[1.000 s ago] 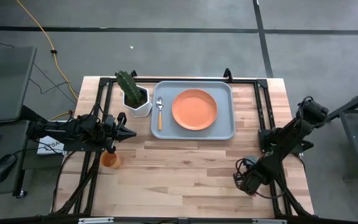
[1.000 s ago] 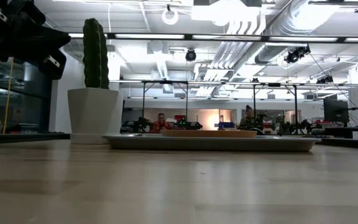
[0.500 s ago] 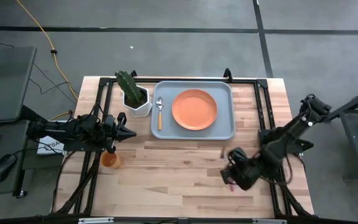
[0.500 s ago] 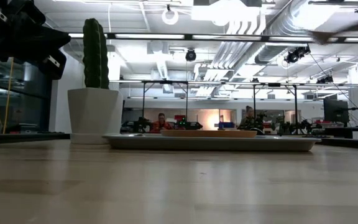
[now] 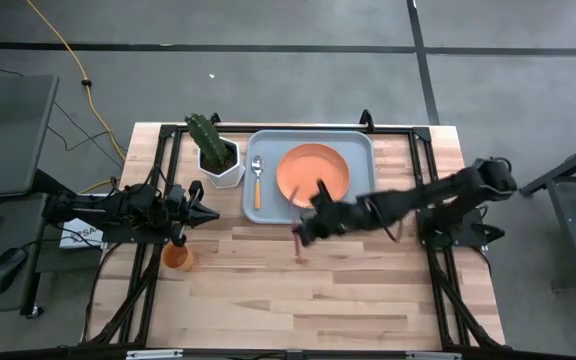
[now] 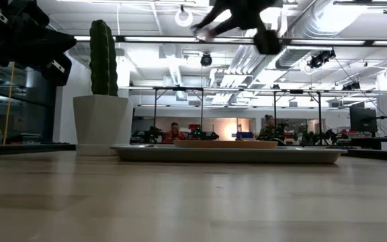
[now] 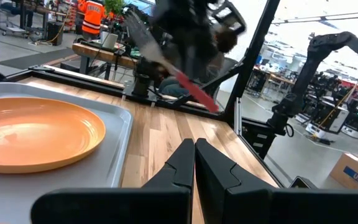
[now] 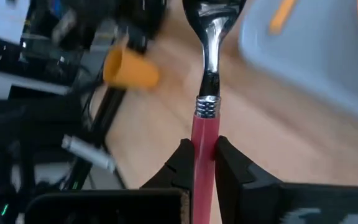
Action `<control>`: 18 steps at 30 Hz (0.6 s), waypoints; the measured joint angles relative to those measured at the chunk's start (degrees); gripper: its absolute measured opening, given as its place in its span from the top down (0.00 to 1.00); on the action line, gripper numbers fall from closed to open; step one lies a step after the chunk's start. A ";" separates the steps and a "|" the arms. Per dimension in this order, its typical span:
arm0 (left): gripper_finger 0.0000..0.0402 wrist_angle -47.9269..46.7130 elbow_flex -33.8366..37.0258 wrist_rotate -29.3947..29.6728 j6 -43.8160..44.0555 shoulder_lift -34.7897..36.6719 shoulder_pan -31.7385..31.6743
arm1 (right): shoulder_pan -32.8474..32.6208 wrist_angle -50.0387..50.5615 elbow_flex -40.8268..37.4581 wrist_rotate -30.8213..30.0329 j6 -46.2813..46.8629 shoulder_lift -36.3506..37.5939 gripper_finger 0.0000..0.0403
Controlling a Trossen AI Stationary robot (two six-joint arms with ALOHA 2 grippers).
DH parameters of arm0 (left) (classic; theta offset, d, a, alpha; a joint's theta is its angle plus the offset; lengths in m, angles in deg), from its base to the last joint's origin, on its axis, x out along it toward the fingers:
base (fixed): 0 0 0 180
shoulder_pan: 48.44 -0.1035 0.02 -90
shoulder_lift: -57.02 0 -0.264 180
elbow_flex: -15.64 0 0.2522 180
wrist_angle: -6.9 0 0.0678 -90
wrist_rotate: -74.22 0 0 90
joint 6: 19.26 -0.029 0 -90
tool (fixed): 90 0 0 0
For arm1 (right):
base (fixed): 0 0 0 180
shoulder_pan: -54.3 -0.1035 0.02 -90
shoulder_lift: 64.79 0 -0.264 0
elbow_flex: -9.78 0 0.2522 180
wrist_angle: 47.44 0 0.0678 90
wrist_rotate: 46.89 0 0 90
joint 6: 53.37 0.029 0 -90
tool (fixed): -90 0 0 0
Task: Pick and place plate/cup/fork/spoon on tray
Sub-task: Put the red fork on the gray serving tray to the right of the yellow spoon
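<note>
The pale blue-grey tray [image 5: 360, 205] lies at the table's far middle. On it lie the orange plate [image 5: 313, 175] and the spoon [image 5: 257, 182]. My right gripper [image 5: 306, 228] hangs above the table just in front of the tray's near edge, shut on the pink-handled fork [image 8: 205, 124]. The orange cup [image 5: 176, 257] sits on the table near the left edge, and shows in the right wrist view [image 8: 131, 68]. My left gripper [image 5: 206, 213] is shut and empty at the table's left, above and beside the cup. My right gripper pinches the fork's pink handle [image 8: 204, 134] between its two fingers, close below the silver neck [image 8: 211, 62]. The tines [image 8: 213, 9] stick out ahead of the fingertips. The fork is lifted clear of the table; it shows high up and tilted in the low view [image 6: 203, 30].
A white pot with a green cactus [image 5: 218, 155] stands left of the tray, close to the spoon. Black frame bars [image 5: 423, 190] run along the table's left and right sides. Bare wood lies in front of the tray across the table's near half.
My right gripper has swung from the table's near right corner toward the left and far side, up to the tray's near edge. It has carried the fork along, lifted clear of the table. My left arm has kept still.
</note>
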 joint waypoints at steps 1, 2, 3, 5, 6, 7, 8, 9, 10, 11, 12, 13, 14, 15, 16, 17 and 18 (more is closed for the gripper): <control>1.00 0.00 0.02 0.00 0.00 -0.02 0.00 | 1.63 0.16 1.47 0.47 -1.53 -0.86 0.97; 1.00 0.00 0.00 0.00 0.00 0.00 0.00 | 3.19 0.47 3.17 0.81 -3.03 -1.68 0.97; 1.00 0.00 0.01 0.00 0.00 -0.01 0.00 | 4.59 1.00 5.16 1.13 -4.45 -2.60 0.97; 1.00 -0.01 0.00 0.00 0.00 0.00 0.00 | 7.18 2.67 9.82 1.58 -7.41 -5.12 0.97; 1.00 0.00 0.01 0.00 0.00 -0.02 0.00 | 8.30 4.28 12.27 1.77 -8.80 -6.65 0.97; 1.00 0.00 0.01 0.00 0.00 -0.02 0.00 | 9.42 6.34 14.93 1.69 -9.97 -8.34 0.97; 1.00 0.00 0.00 0.00 0.00 0.00 0.00 | 10.58 8.29 17.69 1.83 -11.04 -10.14 0.97; 1.00 0.00 0.00 0.00 0.00 0.00 0.00 | 11.65 10.23 20.44 2.03 -11.81 -12.05 0.97; 1.00 0.00 0.00 0.00 0.00 0.00 0.00 | 12.63 12.37 23.07 2.25 -12.34 -14.01 0.97; 1.00 0.00 0.00 0.00 0.00 0.00 0.00 | 13.62 14.20 25.64 2.30 -12.52 -16.04 0.97; 1.00 0.00 0.02 0.00 0.00 -0.02 0.00 | 14.54 15.84 28.02 2.30 -12.53 -18.24 0.97; 1.00 0.00 0.01 0.00 0.00 -0.02 0.00 | 15.32 17.64 30.30 2.48 -12.54 -20.38 0.97; 1.00 0.00 0.00 0.00 0.00 -0.02 0.00 | 16.06 19.49 32.45 2.82 -12.53 -22.53 0.96; 1.00 0.00 0.02 0.00 0.00 -0.02 0.00 | 16.75 21.10 34.58 3.19 -12.33 -24.75 0.96; 1.00 0.00 0.00 0.00 0.00 -0.02 0.00 | 17.39 22.54 36.63 3.61 -11.85 -26.84 0.95; 1.00 0.00 0.01 0.00 0.00 0.00 0.00 | 17.93 24.00 38.65 4.28 -10.96 -28.88 0.95; 1.00 0.00 0.00 0.00 0.00 0.00 0.00 | 18.38 25.37 40.48 4.54 -10.81 -30.83 0.95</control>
